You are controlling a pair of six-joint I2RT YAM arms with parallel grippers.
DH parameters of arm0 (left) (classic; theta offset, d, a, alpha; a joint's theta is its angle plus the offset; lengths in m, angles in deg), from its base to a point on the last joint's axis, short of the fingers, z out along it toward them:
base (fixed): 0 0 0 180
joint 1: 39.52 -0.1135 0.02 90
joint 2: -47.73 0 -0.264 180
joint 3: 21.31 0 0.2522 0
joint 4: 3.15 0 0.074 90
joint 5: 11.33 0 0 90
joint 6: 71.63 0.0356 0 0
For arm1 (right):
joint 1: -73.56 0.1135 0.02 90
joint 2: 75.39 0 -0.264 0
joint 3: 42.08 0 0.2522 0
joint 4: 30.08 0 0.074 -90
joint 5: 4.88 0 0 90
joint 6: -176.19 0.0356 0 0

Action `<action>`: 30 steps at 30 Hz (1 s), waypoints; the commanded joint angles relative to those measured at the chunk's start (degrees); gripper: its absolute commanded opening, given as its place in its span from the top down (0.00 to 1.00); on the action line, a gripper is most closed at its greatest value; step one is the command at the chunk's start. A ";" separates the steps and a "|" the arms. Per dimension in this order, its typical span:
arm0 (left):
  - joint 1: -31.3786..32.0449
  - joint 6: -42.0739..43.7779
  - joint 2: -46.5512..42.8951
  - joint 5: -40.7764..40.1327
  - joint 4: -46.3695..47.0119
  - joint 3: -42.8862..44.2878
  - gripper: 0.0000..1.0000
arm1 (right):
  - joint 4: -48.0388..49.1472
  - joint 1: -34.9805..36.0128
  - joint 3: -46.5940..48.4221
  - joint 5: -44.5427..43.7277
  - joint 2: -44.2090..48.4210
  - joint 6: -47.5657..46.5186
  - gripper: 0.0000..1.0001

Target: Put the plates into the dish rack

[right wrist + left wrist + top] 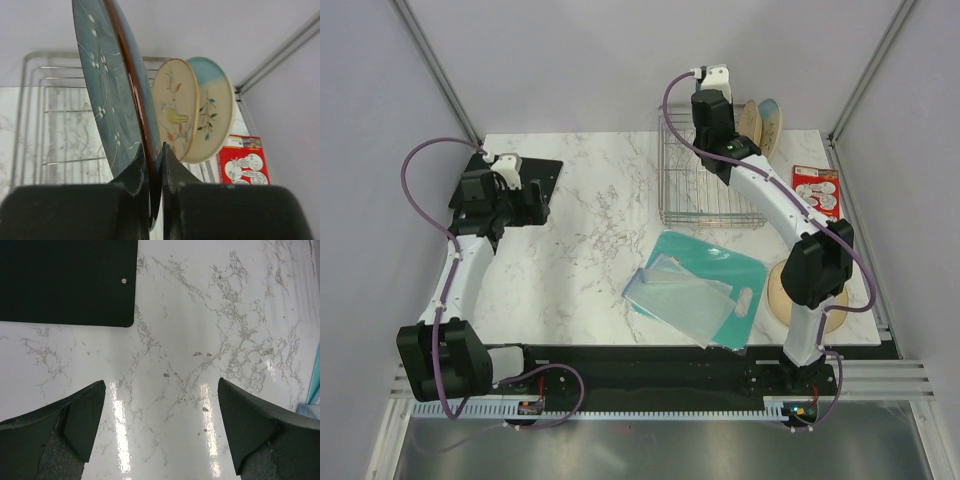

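My right gripper (154,146) is shut on the rim of a dark grey-blue plate (100,75) with small white flowers, holding it upright on edge over the silver wire dish rack (50,90). Behind it two plates stand on edge: a tan one with a bird (175,110) and a cream-and-light-blue one (216,115). From above, the right gripper (712,108) is over the rack's (705,190) far end, beside those plates (752,122). Another tan plate (777,297) lies flat at the near right, partly under the right arm. My left gripper (161,381) hangs open over bare marble.
A black mat (545,170) lies at the far left under the left gripper (532,195). A teal cutting board (725,262) with a pale blue sheet (675,292) on it lies in front of the rack. A red-and-white card (815,187) sits right of the rack.
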 commanded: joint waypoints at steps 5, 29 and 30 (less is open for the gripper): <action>0.62 -2.04 -1.63 0.76 2.91 -1.34 0.00 | 10.37 -3.62 4.57 -9.84 -1.35 -4.22 1.00; 0.62 -3.53 -0.93 2.08 2.91 -1.86 0.00 | 11.69 -8.19 5.71 -11.77 -9.79 -6.07 1.00; 0.53 -3.62 -0.75 2.17 2.91 -1.95 0.00 | 11.69 -8.37 5.80 -11.51 -10.23 -5.98 1.00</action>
